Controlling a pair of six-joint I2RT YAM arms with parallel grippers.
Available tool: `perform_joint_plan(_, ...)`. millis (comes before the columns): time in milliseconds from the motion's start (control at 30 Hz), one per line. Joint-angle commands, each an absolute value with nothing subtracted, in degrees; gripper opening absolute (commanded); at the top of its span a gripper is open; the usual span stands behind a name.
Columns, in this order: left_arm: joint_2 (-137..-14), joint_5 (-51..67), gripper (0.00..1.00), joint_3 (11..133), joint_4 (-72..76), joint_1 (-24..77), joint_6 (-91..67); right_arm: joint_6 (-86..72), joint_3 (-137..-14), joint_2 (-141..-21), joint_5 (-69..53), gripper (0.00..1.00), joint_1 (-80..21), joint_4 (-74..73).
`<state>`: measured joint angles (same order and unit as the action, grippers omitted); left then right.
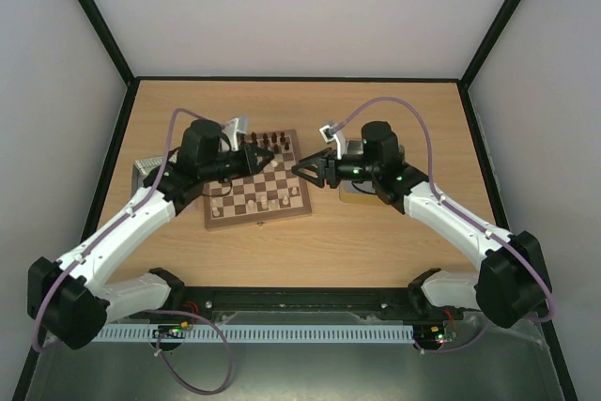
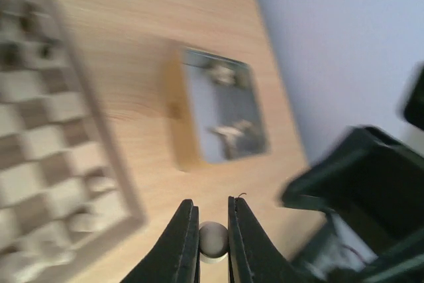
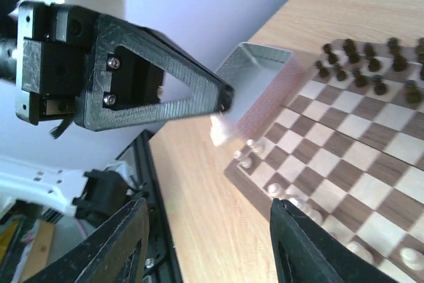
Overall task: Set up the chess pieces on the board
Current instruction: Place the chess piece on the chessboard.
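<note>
The left fingers (image 3: pixel 224 101) are pinched shut on one cream piece (image 3: pixel 221 129) and hold it in the air above the board (image 1: pixel 258 196). The board lies about mid-table, a little toward the left edge of the table (image 1: pixel 376 251). The right fingers (image 1: pixel 300 170) are spread wide with nothing between them. They hang just beside the side of the board that faces the right edge, pointed at the left fingers, with only a short gap between the two.

Dark pieces (image 1: pixel 268 143) fill the rows on the board's far side. More cream pieces (image 3: pixel 273 190) stand along its near row.

Two metal tins flank the board. The left tin (image 1: pixel 143 168) sits near the left edge of the table. The left arm (image 1: pixel 141 213) partly covers it from above, and from the right wrist only its rim and one wall show, so I cannot tell what it holds. The right tin (image 2: pixel 175 124) lies just beside the board toward the right edge, mostly under the right arm (image 1: pixel 451 213). The left wrist view shows a few pale pieces (image 2: pixel 225 130) inside it, too blurred to tell their kind.
</note>
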<state>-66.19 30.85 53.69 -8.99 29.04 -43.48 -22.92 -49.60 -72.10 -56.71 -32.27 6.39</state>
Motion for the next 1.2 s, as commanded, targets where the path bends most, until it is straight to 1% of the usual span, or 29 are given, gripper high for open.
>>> perform_joint_plan(0, -62.86, -0.27, 0.04, 51.81, -21.94, 29.26, -35.24, -22.64, -49.44, -71.51, -47.39, 0.5, -32.52, 3.27)
perform_joint_plan(67, -62.46, -7.94, 0.04, 49.38, -23.2, 29.26, -35.06, -23.46, -49.45, -72.39, -44.82, 0.5, -32.52, 2.96)
perform_joint_plan(167, -62.83, -12.78, 0.03, 46.32, -23.1, 29.33, -36.04, -24.61, -49.57, -73.54, -42.66, 0.5, -32.52, 2.9)
perform_joint_plan(400, -67.13, -12.36, 0.03, 39.36, -16.3, 29.27, -36.86, -26.14, -49.7, -75.33, -40.9, 0.5, -32.52, 3.17)
perform_joint_plan(667, -70.97, -13.72, 0.03, 34.85, -9.45, 29.35, -38.46, -26.61, -49.78, -76.26, -40.04, 0.5, -32.52, 2.64)
perform_joint_plan(1167, -75.28, -14.89, 0.04, 32.7, -8.92, 29.31, -39.28, -26.55, -50.24, -77.26, -39.38, 0.5, -32.52, 1.98)
